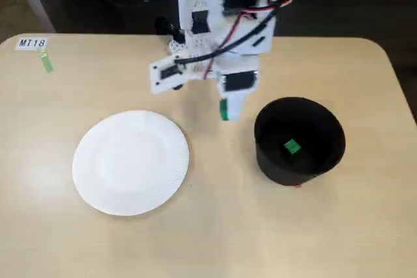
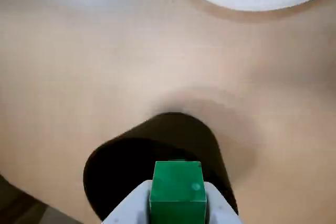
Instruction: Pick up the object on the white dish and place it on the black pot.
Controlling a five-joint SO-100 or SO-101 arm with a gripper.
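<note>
The tool (image 1: 225,110) is clamped on a green cube (image 2: 177,188), which the wrist view shows pinched between its white fingers (image 2: 216,205). It hangs just left of the pot (image 1: 298,140) in the fixed view, not over the opening yet. Another cube (image 1: 291,146) already sits inside the pot, and the plate (image 1: 130,161) is bare. I'd carry it fully past the rim, get it centred over the opening, then open slowly so it drops clean and doesn't clip the wall or bounce onto the table (image 1: 339,239).
</note>
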